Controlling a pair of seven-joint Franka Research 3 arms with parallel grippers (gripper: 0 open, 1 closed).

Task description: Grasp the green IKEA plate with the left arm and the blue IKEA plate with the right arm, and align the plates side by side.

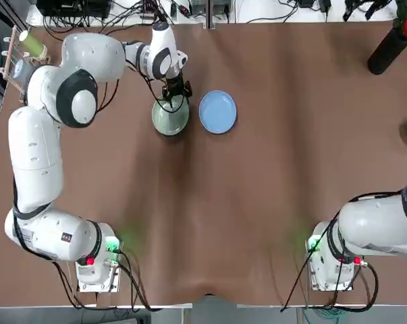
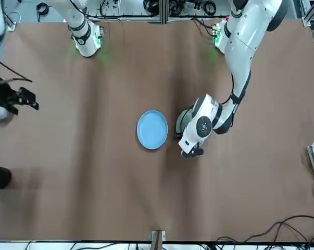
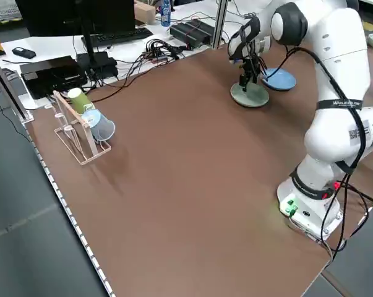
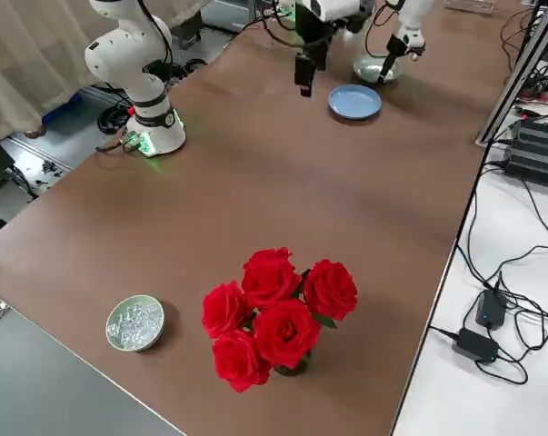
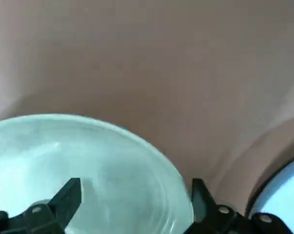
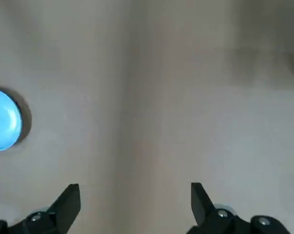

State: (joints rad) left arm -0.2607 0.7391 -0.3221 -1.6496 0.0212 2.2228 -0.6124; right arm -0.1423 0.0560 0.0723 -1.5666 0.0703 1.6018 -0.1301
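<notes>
Red roses (image 4: 275,313) in a bunch stand closest to us in the right side view, with a small round silvery dish (image 4: 135,322) near them on the brown table (image 1: 257,202).

We take the small round light sky-blue plastic plate (image 1: 218,112) as our landmark. It lies flat on the table, well away from the arm bases. Just beside it, on the left arm's side and apart from it by a narrow strip of table, lies the small round pale grey-green plastic plate (image 1: 170,118).

We see the left gripper (image 1: 176,94) low over the green plate's far rim, beside the blue plate. Its two black fingers (image 5: 64,197) are spread wide; one sits over the plate's inside, the other just outside the rim nearest the blue plate, and they grip nothing.

We find the right gripper (image 6: 135,204) raised high and well apart from the blue plate, fingers wide apart and empty.

A wooden rack with cups (image 3: 81,124) stands far from the blue plate.
</notes>
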